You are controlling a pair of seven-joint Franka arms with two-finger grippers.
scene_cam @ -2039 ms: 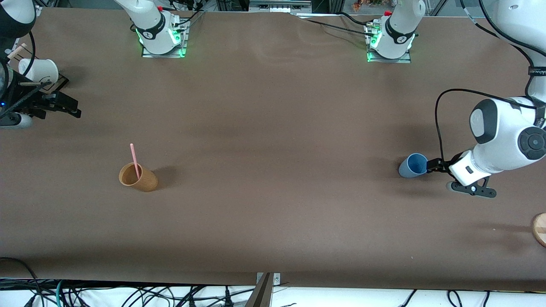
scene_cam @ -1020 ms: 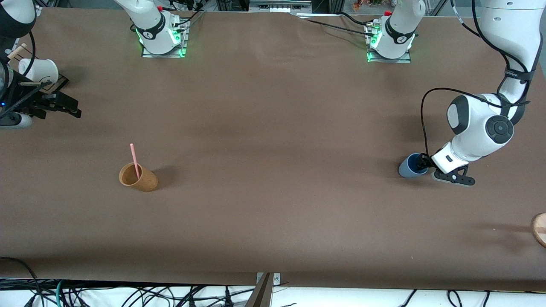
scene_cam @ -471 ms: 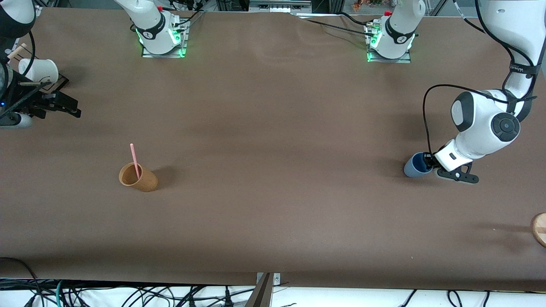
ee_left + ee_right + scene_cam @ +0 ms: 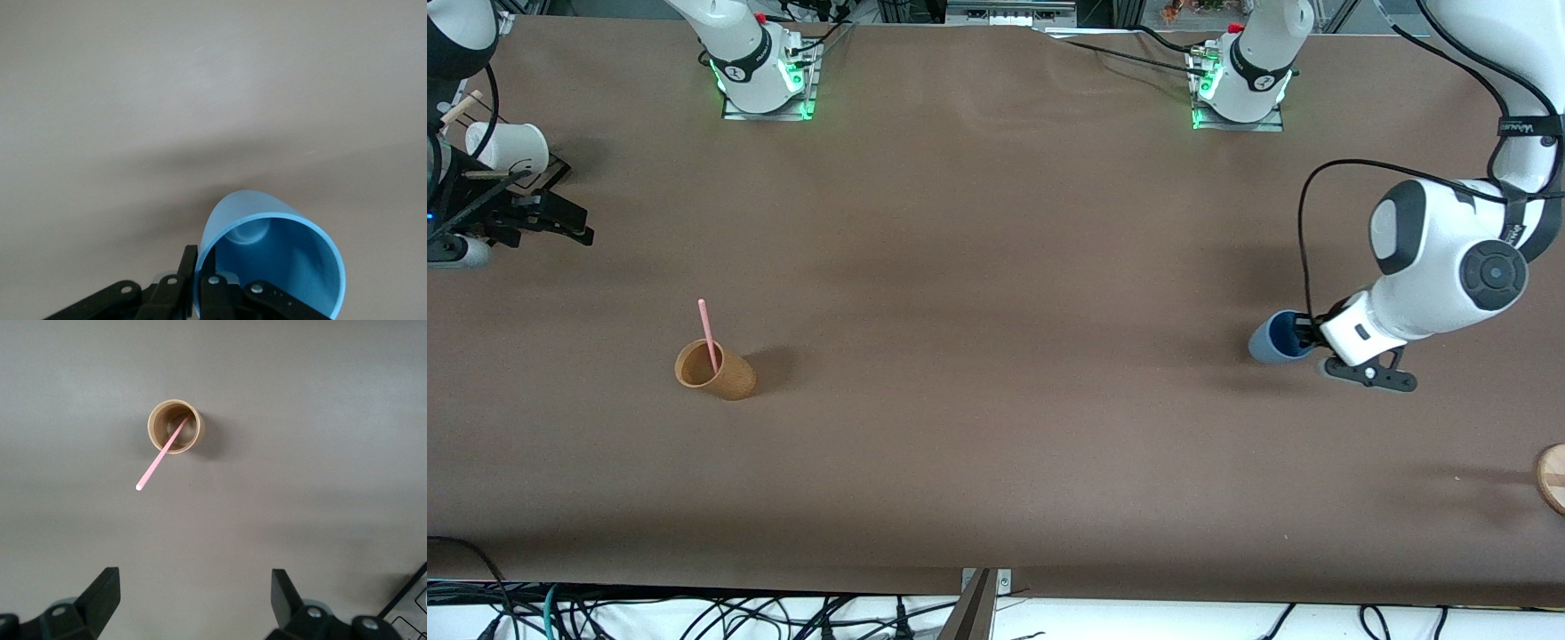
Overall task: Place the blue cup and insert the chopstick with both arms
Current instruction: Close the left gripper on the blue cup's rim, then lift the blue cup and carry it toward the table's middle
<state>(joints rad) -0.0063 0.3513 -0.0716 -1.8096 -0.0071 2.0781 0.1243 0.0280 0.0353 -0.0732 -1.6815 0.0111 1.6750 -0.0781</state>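
Observation:
The blue cup [image 4: 1272, 340] is near the left arm's end of the table, upright with its mouth facing up. That gripper is shut on the blue cup's rim [image 4: 273, 260], one finger inside and one outside, so my left gripper [image 4: 202, 280] pinches the wall. I cannot tell whether the cup's base touches the table. The pale-pink chopstick [image 4: 707, 333] leans in the orange-brown cup [image 4: 716, 372]. My right gripper [image 4: 574, 213] waits open, high over the right arm's end. Its wrist view shows the orange-brown cup [image 4: 174, 427] and the chopstick [image 4: 160, 457] beyond my right gripper [image 4: 193, 600].
A white cup [image 4: 509, 147] stands at the right arm's end of the table, beside the right gripper. A round wooden piece [image 4: 1552, 476] pokes in at the left arm's end, nearer the front camera than the blue cup.
My left gripper's fingers have shut on the blue cup's rim. The cup has shifted a little toward the table's middle with the hand. The right arm has not moved.

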